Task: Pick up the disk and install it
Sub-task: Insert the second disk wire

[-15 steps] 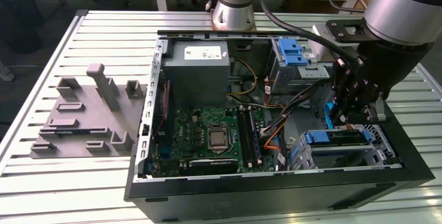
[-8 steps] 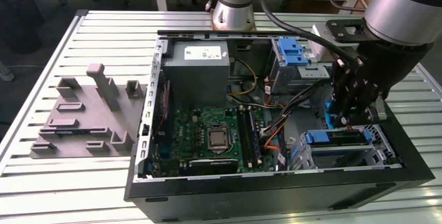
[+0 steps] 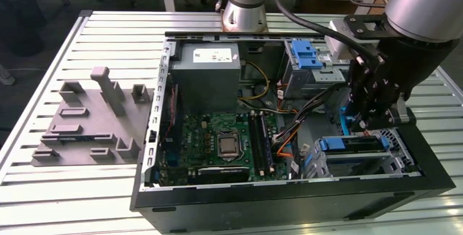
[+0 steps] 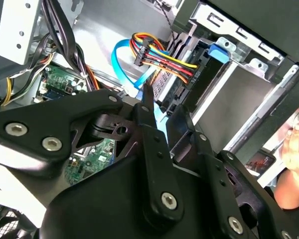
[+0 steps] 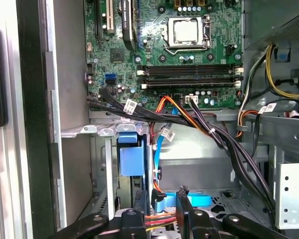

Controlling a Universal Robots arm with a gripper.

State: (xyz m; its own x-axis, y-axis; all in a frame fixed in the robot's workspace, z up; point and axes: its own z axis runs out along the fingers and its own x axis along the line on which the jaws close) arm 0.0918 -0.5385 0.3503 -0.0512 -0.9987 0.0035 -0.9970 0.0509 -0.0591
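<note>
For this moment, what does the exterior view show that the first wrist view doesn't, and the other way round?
Exterior view: the grey fixture block on the slatted table, the arm's base and the grey power supply box. First wrist view: white tags on the black cables, seen up close. Both: the motherboard's processor socket, the orange cables, and the gripper inside the open case.

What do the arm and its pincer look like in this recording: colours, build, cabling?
The arm has silver-grey tubular links with a black wrist block. Thick black cables run along it to the wrist. The pincer is matt black, built from flat linkage bars pinned with round silver screws, ending in slim black fingers, as both wrist views show. A second silver-grey joint stands behind the case.
</note>
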